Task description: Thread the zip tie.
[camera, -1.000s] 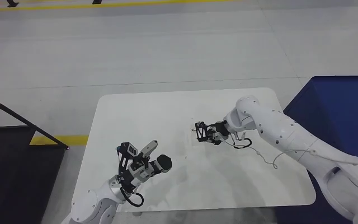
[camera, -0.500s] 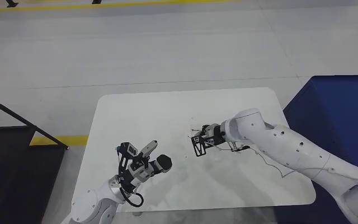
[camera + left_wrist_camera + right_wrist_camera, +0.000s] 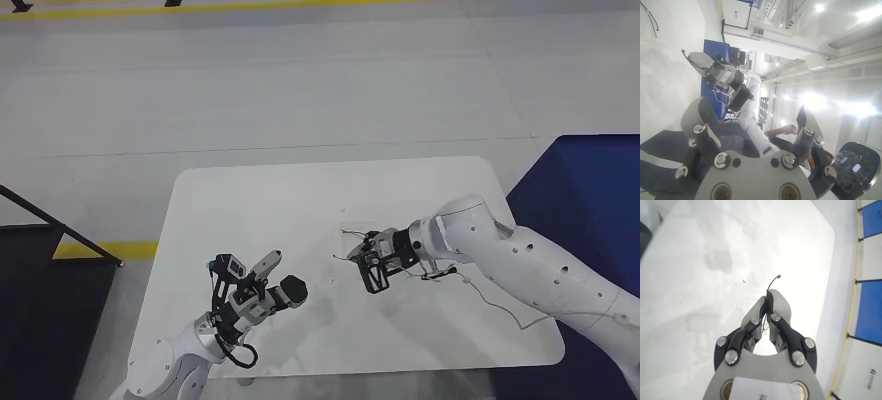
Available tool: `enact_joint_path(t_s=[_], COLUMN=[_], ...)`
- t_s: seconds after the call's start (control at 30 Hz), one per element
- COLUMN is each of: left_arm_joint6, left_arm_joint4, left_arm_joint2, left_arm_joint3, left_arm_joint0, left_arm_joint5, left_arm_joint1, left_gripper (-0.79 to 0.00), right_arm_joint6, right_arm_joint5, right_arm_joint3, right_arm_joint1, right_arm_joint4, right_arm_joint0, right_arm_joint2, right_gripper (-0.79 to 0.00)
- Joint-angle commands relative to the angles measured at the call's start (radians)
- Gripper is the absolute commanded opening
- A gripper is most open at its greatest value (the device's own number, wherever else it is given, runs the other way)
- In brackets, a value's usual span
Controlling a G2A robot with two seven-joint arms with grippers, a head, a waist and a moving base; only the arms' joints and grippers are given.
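Note:
A thin black zip tie (image 3: 773,281) sticks out past the fingertips of my right gripper (image 3: 767,295), which is shut on it. In the top view this gripper (image 3: 371,270) hovers over the middle of the white table (image 3: 300,200), with the zip tie (image 3: 340,257) pointing toward the left arm. My left gripper (image 3: 250,264) stands near the table's front left, tilted upward. Its fingers are spread wide with nothing between them. In the left wrist view the left gripper (image 3: 753,115) faces the right gripper (image 3: 696,60), and the zip tie's tip (image 3: 683,52) shows beyond it.
A blue cabinet (image 3: 590,200) stands just off the table's right side. A thin black cord (image 3: 653,22) lies on the white surface farther off. Yellow floor tape (image 3: 120,250) runs beside the table's left edge.
My right gripper has moved toward the table's front and closer to the left arm, carrying the zip tie. The left arm has stayed still.

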Motion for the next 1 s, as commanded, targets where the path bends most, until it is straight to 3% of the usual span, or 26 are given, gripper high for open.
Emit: enact_joint_path(t_s=[0.0, 0.07, 0.17, 0.4, 0.5, 0.63, 0.7, 0.77, 0.8, 0.93, 0.97], left_arm_joint6=[0.0, 0.0, 0.0, 0.006, 0.023, 0.068, 0.089, 0.127, 0.148, 0.173, 0.189], left_arm_joint4=[0.0, 0.0, 0.0, 0.01, -0.144, -0.381, -0.468, -0.5, -0.511, -0.597, -0.6], left_arm_joint2=[0.0, 0.0, 0.0, 0.003, 0.015, -0.025, -0.043, -0.058, -0.057, -0.039, -0.036], left_arm_joint3=[0.0, 0.0, 0.0, 0.005, -0.036, -0.073, -0.078, -0.085, -0.082, -0.076, -0.079], left_arm_joint0=[0.0, 0.0, 0.0, 0.002, 0.003, -0.012, -0.025, -0.04, -0.044, -0.066, -0.07], left_arm_joint5=[0.0, 0.0, 0.0, 0.017, 0.251, 0.572, 0.683, 0.729, 0.75, 0.833, 0.838], left_arm_joint1=[0.0, 0.0, 0.0, 0.0, -0.001, 0.003, 0.004, 0.005, 0.005, 0.004, 0.003], left_gripper=[0.0, 0.0, 0.0, 0.0, 0.0, 0.0, 0.0, 0.0, -0.049, -0.372, -0.403], right_arm_joint6=[-0.335, -0.543, -0.755, -0.755, -0.683, -0.619, -0.584, -0.547, -0.532, -0.462, -0.454], right_arm_joint5=[-0.049, -0.071, 0.111, 0.111, 0.126, 0.097, 0.079, 0.062, 0.056, 0.042, 0.039], right_arm_joint3=[0.011, 0.036, 0.018, 0.018, -0.008, -0.038, -0.058, -0.073, -0.082, -0.109, -0.114], right_arm_joint1=[0.018, 0.034, 0.056, 0.056, 0.053, 0.054, 0.055, 0.055, 0.054, 0.047, 0.046], right_arm_joint4=[-0.046, -0.127, -0.175, -0.175, -0.167, -0.16, -0.167, -0.164, -0.163, -0.155, -0.151], right_arm_joint0=[-0.011, -0.02, -0.038, -0.038, -0.054, -0.06, -0.067, -0.074, -0.077, -0.088, -0.091], right_arm_joint2=[0.02, 0.028, -0.022, -0.022, -0.012, 0.009, 0.015, 0.021, 0.023, 0.03, 0.032], right_gripper=[-0.785, -0.785, -0.785, -0.785, -0.785, -0.785, -0.785, -0.785, -0.785, -0.785, -0.785])
